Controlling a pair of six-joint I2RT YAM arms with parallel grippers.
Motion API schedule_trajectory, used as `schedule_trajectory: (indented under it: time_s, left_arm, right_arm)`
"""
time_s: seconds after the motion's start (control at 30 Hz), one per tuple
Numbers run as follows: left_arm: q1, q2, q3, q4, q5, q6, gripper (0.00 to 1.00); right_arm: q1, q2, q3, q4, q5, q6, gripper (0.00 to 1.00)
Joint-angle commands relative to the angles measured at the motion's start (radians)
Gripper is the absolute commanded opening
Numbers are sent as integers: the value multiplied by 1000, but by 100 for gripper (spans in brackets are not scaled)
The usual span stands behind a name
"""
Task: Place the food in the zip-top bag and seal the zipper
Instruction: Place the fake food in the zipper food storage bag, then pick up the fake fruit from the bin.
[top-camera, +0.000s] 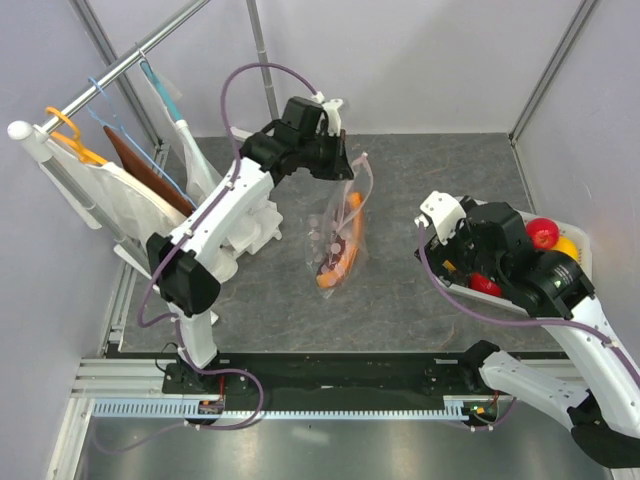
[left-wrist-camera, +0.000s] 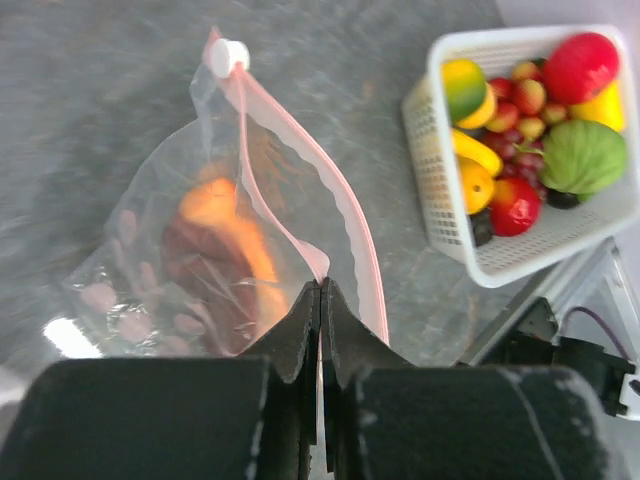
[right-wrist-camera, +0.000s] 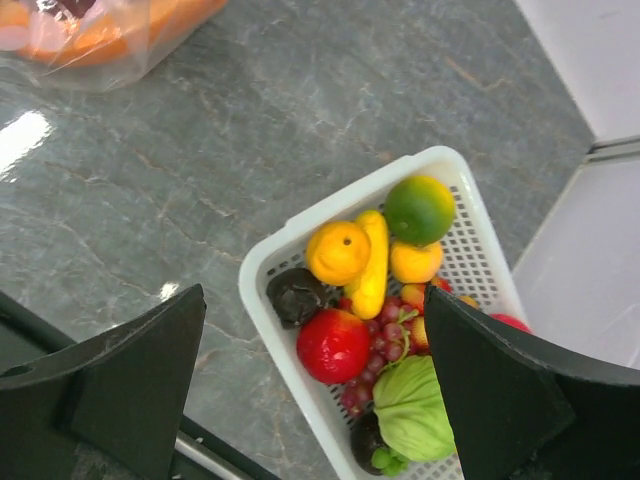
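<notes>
Zip-top bag (top-camera: 338, 235) is hanging over around the middle of the desk, a bit toward the far edge. The left gripper (top-camera: 345, 165) has it by the top edge. From the left wrist cam you can see that gripper (left-wrist-camera: 321, 290) clamped tight on the zipper (left-wrist-camera: 300, 170), fingers pressed together right on the pink strip. The white slider tab (left-wrist-camera: 229, 57) is way off at the other end of the strip. The two sides of the strip bow apart between the fingers and the tab, so the mouth is open along there.

Inside the bag (left-wrist-camera: 200, 280) there's a long orange piece (left-wrist-camera: 215, 200) and something dark red (left-wrist-camera: 200, 265) next to it. It's blurry through the plastic, so I can't say much more than that.

The right gripper (top-camera: 440, 215) is over by the right edge of the desk, above the white basket (top-camera: 580, 240), jaws spread wide (right-wrist-camera: 315, 295). Its wrist cam looks straight down into the basket (right-wrist-camera: 300, 215):
- a red apple (right-wrist-camera: 333, 345)
- a green cabbage (right-wrist-camera: 412, 405)
- a long yellow piece (right-wrist-camera: 372, 265)
- a small orange (right-wrist-camera: 338, 250)
- a green-and-orange round one (right-wrist-camera: 420, 208)
- some grapes (right-wrist-camera: 385, 335)

Bag and basket are well apart. Over at the far left corner there's a rail with hangers (top-camera: 100, 150).
</notes>
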Motion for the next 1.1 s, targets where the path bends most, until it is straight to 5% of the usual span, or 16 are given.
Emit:
schedule_trajectory:
  time_s: [0.0, 0.2, 0.33, 0.5, 0.73, 0.87, 0.93, 1.07]
  left_arm:
    - [34, -189, 22, -87, -130, 144, 2]
    - [78, -263, 74, -257, -190, 282, 2]
    - [170, -198, 254, -387, -137, 353, 2]
    - [158, -98, 427, -493, -117, 489, 2]
    - [45, 39, 346, -455, -30, 476, 2]
    - [-8, 120, 295, -421, 53, 442, 2]
    - [-32, 165, 293, -415, 42, 424, 2]
    - [-40, 177, 240, -376, 71, 398, 2]
  right_arm:
    - [-2, 24, -9, 11, -71, 53, 96]
    - [-7, 40, -2, 33, -69, 88, 97]
    - [-25, 16, -13, 19, -77, 108, 98]
    - [-53, 13, -6, 10, -91, 126, 98]
    - [-71, 21, -25, -21, -129, 85, 98]
    - [-71, 34, -19, -65, -140, -126, 96]
    - [-69, 74, -32, -68, -25, -197, 97]
    - [-74, 186, -25, -179, 29, -101, 81]
